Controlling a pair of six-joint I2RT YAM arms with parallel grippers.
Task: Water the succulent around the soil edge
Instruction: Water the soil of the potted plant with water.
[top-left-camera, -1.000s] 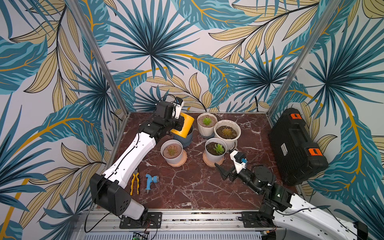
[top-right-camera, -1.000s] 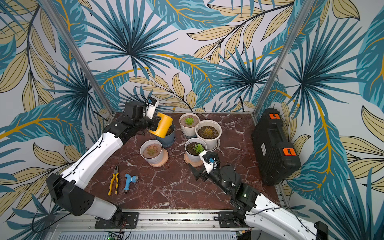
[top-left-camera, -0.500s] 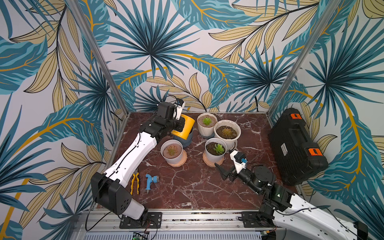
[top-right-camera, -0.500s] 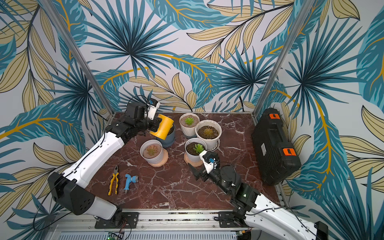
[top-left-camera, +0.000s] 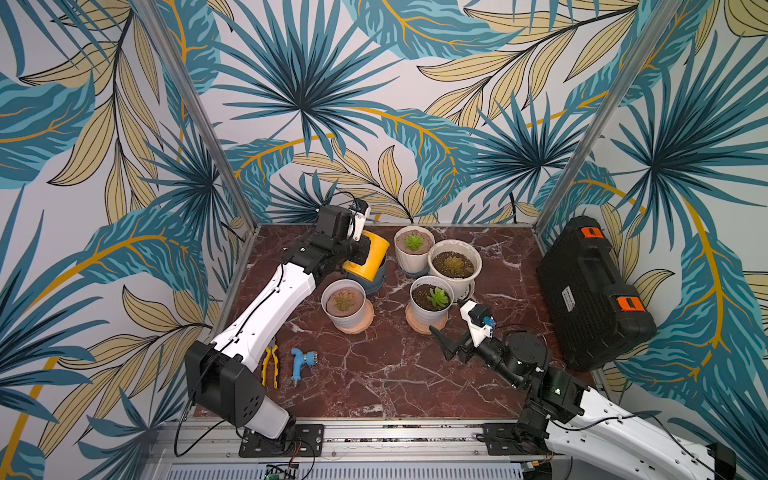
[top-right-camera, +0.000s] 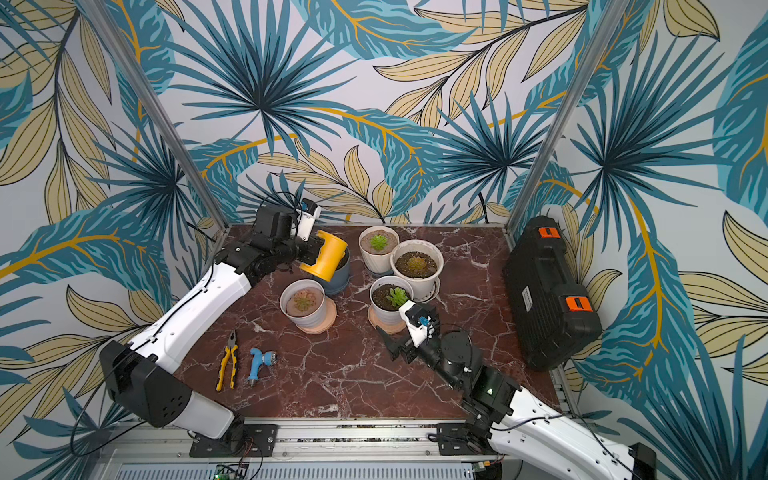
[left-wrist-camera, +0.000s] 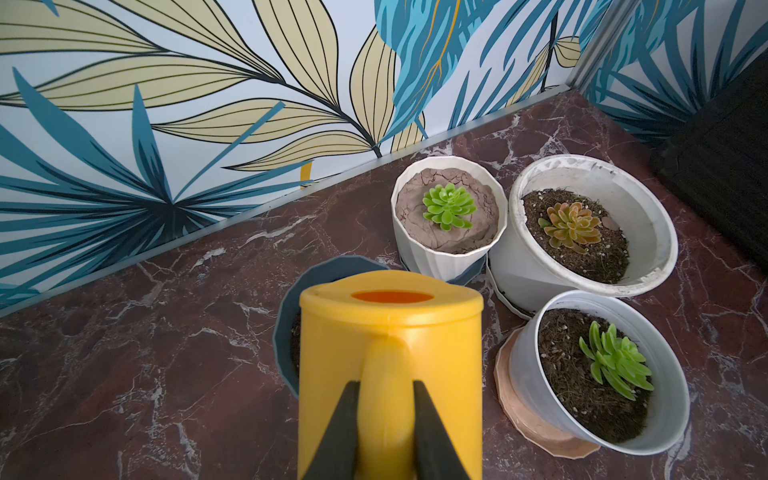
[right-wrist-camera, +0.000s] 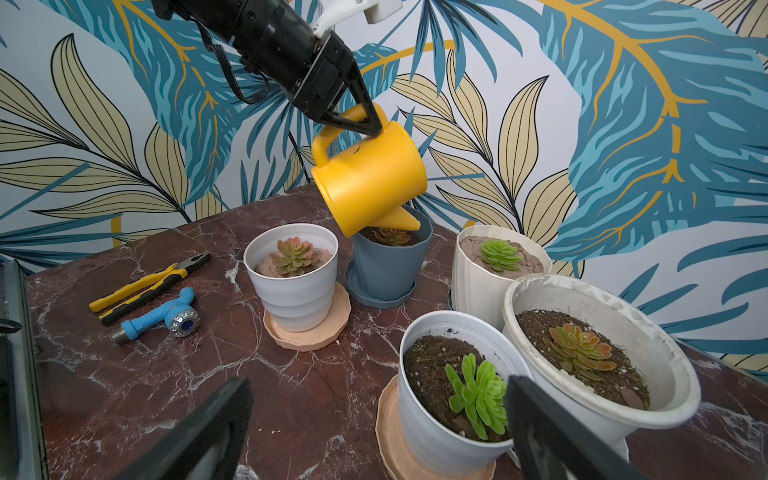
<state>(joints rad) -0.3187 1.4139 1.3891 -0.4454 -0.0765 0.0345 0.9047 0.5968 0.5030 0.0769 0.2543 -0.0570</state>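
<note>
My left gripper (left-wrist-camera: 384, 386) is shut on the handle of a yellow watering can (right-wrist-camera: 370, 174). The can is tilted, spout (right-wrist-camera: 399, 220) down, over a blue-grey pot (right-wrist-camera: 390, 266) at the back left. The spout tip hangs just above the soil, next to a reddish succulent (right-wrist-camera: 390, 237). In both top views the can (top-left-camera: 370, 259) (top-right-camera: 326, 255) hides most of that pot. My right gripper (right-wrist-camera: 380, 384) stands open and empty, high over the table, in front of a white pot holding a green succulent (right-wrist-camera: 478, 395).
Three more potted succulents stand near: a ribbed white pot (top-left-camera: 413, 249), a large white pot (top-left-camera: 455, 266) and a white pot on a saucer (top-left-camera: 344, 305). Yellow pliers (top-left-camera: 270, 365) and a blue hose nozzle (top-left-camera: 301, 363) lie front left. A black case (top-left-camera: 590, 291) fills the right side.
The left gripper with the watering can has shifted only slightly over the blue-grey pot. The right arm has not moved.
</note>
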